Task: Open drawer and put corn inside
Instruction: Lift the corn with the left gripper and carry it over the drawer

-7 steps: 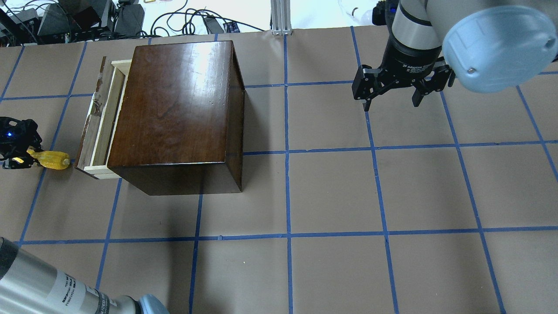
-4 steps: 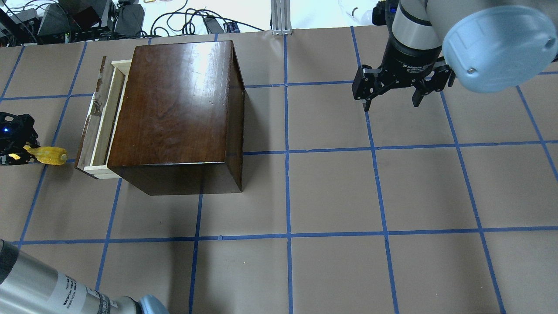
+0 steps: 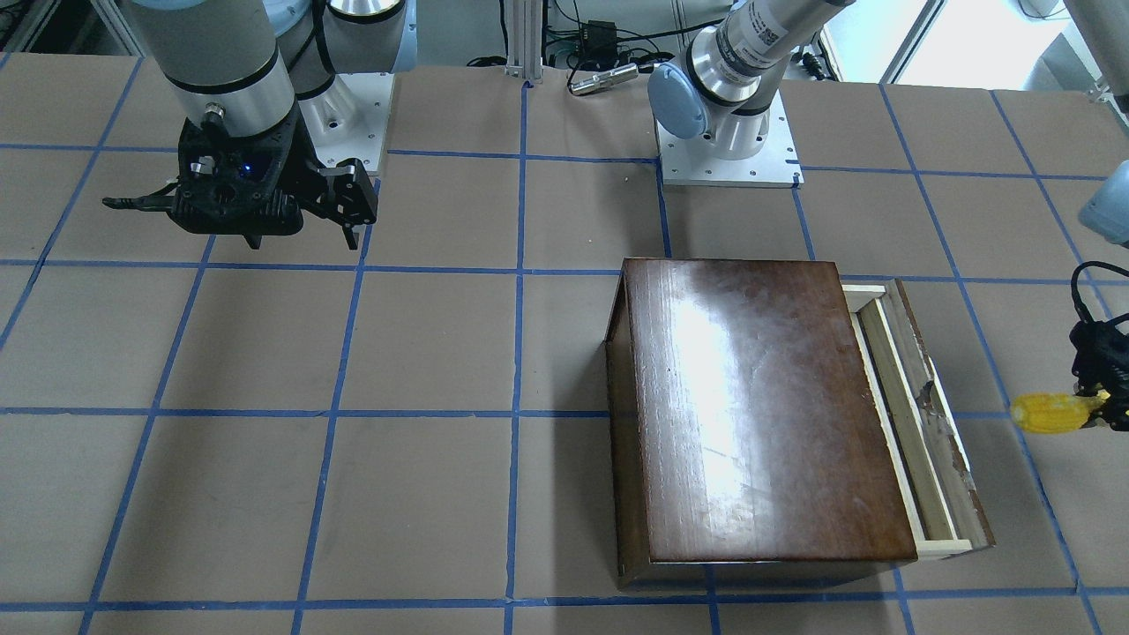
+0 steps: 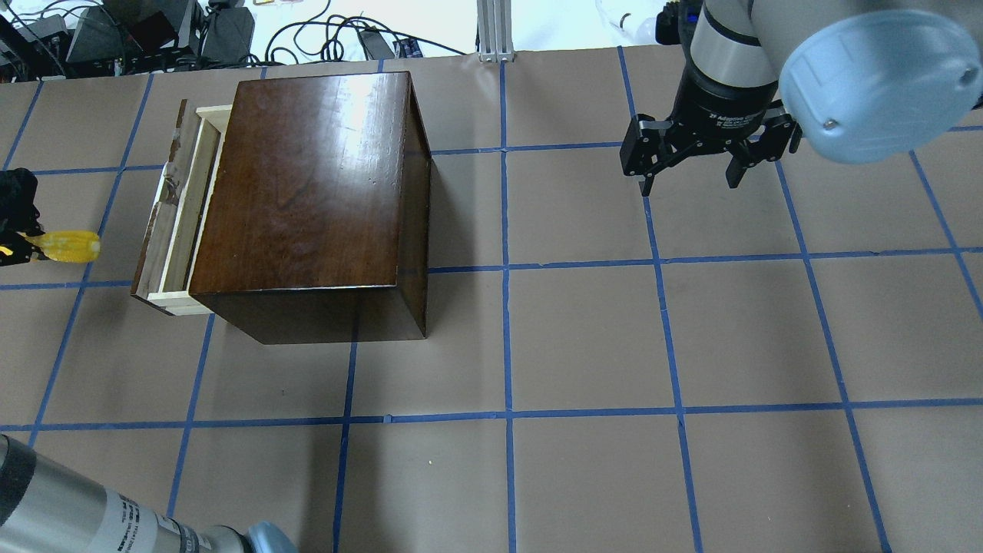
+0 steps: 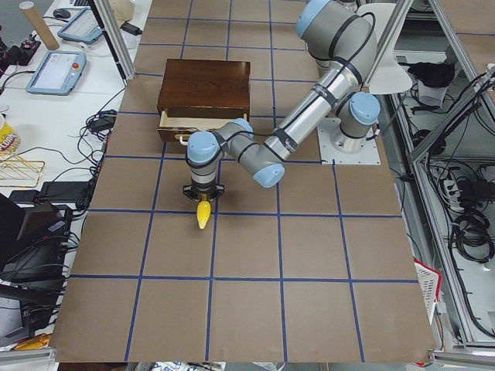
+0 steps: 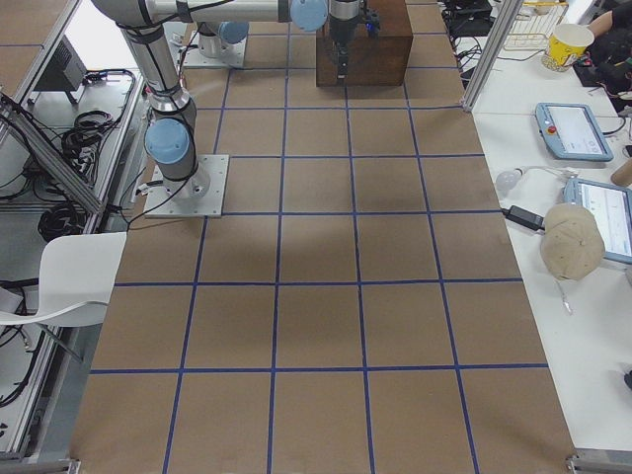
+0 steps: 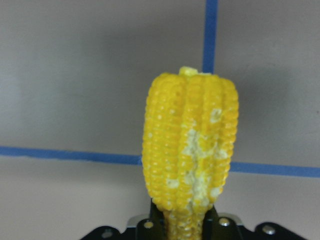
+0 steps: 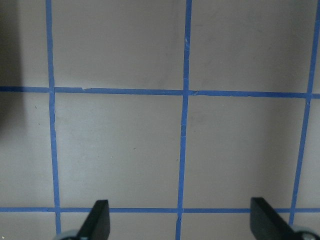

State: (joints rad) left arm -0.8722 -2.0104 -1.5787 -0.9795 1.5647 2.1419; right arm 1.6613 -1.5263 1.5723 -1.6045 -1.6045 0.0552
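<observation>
The left gripper (image 4: 15, 247) sits at the table's left end, its fingers clamped on the narrow tip of the corn (image 4: 67, 246). The wrist view looks down the cob at the paper below, so the corn hangs blunt base down. It appears to be clear of the table (image 4: 584, 338), though no view shows the gap plainly. The corn is near the drawer (image 4: 178, 215) but apart from it, out past its chipped dark front panel on the left-end side. The drawer is pulled partway out of the box (image 4: 307, 184) toward the left end, showing a narrow strip of pale wood. The box stands on the left half of the table, close to the far edge. The right gripper (image 4: 691, 173) hovers over the right half near the far edge, well apart from the box. It points down, and its wrist view shows both fingers (image 8: 100, 222) spread wide over brown paper crossed by blue tape lines.
</observation>
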